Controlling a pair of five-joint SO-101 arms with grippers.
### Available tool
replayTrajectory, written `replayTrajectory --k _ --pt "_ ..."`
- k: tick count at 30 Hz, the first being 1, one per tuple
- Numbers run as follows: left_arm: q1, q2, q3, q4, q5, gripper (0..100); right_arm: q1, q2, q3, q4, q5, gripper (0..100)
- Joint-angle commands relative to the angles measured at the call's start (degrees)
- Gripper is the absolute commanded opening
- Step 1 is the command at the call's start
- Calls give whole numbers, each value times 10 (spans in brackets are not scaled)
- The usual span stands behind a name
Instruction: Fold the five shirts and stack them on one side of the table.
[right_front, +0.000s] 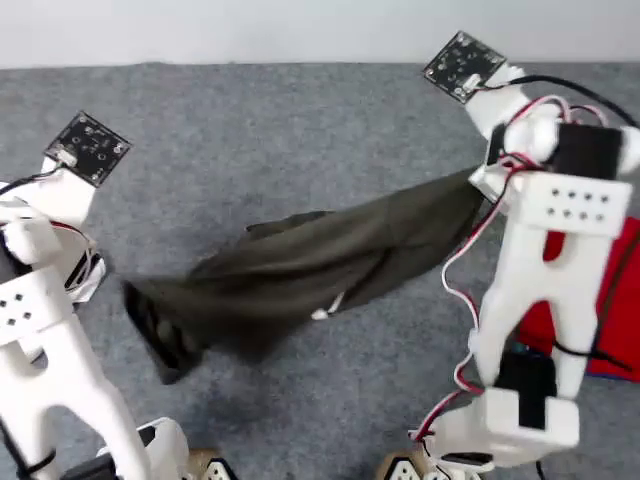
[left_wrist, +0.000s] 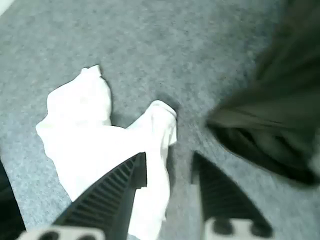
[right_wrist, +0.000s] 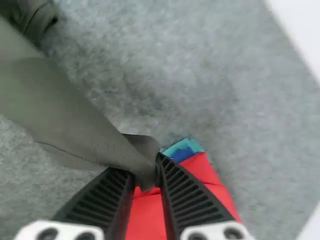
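The right gripper (right_wrist: 145, 167) is pinching 1 end of the olive-green cloth shirt (right_front: 330, 260), which is stretching over the grey table (right_front: 300, 120) from 2 o'clock toward 8 o'clock, its free end lying nearest the spread fingers of the left gripper (left_wrist: 170, 157).

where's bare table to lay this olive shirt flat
Bare table lies at the back, beyond the olive shirt, and in a smaller patch on the robot's side of it. Crowded: the red shirt on the right edge, the white shirt on the left.
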Motion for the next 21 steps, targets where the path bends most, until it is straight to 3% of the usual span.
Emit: replayTrajectory --k 1,7,12,17,21 --pt "27 -31 1 -22 14 192 -4 27 -32 -9 -32 10" --pt "176 -46 6 55 47 190 -11 55 -32 -15 -47 10" --pt "320 -27 80 74 62 115 -24 55 -32 -15 -47 10" --pt "396 16 213 17 63 109 -29 55 -32 -15 -47 10" --pt "421 62 283 -50 91 179 -25 54 -32 -13 -47 10"
